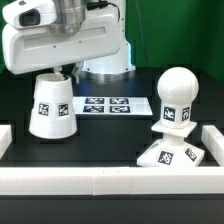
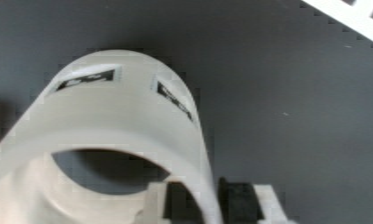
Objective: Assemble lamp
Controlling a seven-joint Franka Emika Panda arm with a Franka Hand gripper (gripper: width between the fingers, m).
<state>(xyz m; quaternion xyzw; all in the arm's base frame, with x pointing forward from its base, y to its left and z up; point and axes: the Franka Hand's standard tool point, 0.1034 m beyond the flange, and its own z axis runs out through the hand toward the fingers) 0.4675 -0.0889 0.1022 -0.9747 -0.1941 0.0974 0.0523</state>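
The white conical shade point(image 1: 52, 105) is held in my gripper above the black table at the exterior view's left, narrow end up and a little tilted. My gripper point(image 1: 66, 70) is right over its top rim. In the wrist view I look down into the shade's opening point(image 2: 121, 130), and my gripper point(image 2: 209, 203) has one dark finger point(image 2: 181, 203) inside the rim and the other outside, with the rim wall filling the gap between them. The round-topped bulb point(image 1: 178, 95) stands upright on the low sloped square base point(image 1: 170, 152) at the exterior view's right.
The marker board point(image 1: 105, 104) lies flat on the table between the shade and the base. A white rail point(image 1: 100, 182) runs along the table's front edge and another one point(image 1: 215, 140) along its right side. The arm's white body point(image 1: 60, 40) hangs over the shade.
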